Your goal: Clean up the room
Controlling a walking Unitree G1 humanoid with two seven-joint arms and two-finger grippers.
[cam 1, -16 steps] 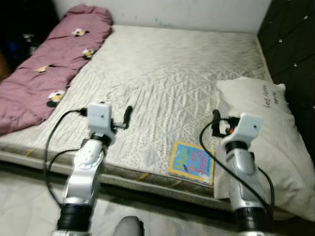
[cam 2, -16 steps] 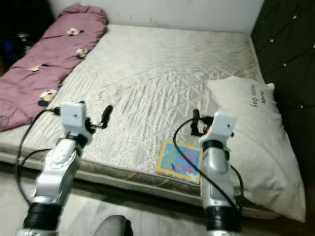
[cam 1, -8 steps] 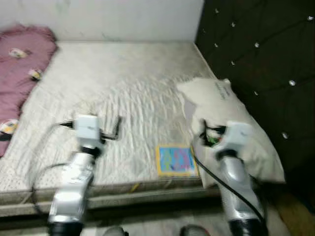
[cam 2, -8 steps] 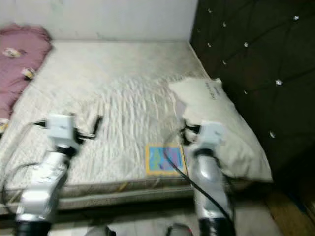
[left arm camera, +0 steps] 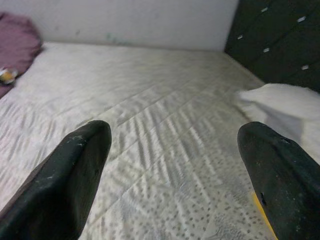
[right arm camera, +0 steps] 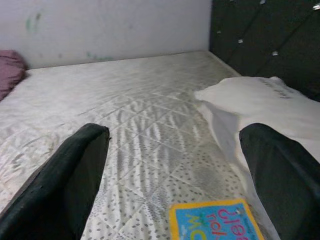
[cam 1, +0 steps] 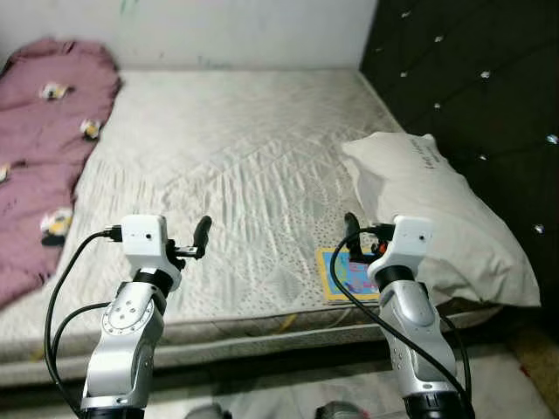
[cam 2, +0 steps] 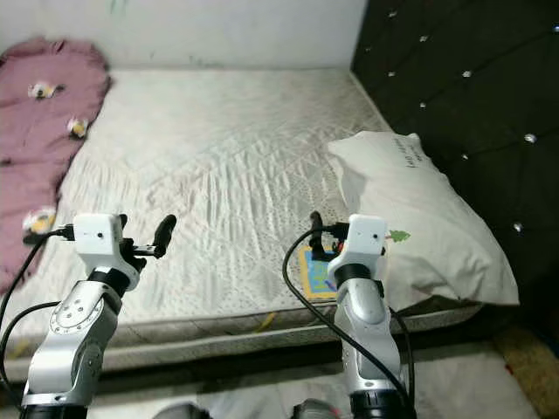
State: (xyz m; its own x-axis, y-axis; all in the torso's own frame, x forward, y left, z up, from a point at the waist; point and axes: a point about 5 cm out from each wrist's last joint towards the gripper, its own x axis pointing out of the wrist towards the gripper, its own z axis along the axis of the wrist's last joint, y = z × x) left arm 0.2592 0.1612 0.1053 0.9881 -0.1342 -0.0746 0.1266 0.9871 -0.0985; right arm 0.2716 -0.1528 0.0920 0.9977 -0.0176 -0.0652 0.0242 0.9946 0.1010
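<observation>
half the book [cam 1: 349, 272] behind right pincer [cam 1: 352, 229]

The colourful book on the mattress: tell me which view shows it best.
The left eye view: the book lies near the mattress edge beside the pillow, partly behind the right gripper. The right eye view hides more; the right wrist crops it; the left wrist catches a yellow corner.

Quilted off-white mattress [cam 1: 244, 157], mauve patterned blanket [cam 1: 44, 166], white pillow [cam 1: 428, 209], yellow-bordered blue book [right arm camera: 215, 220]

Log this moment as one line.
left gripper open, over mattress | right gripper open, above book | pillow beside book
</observation>
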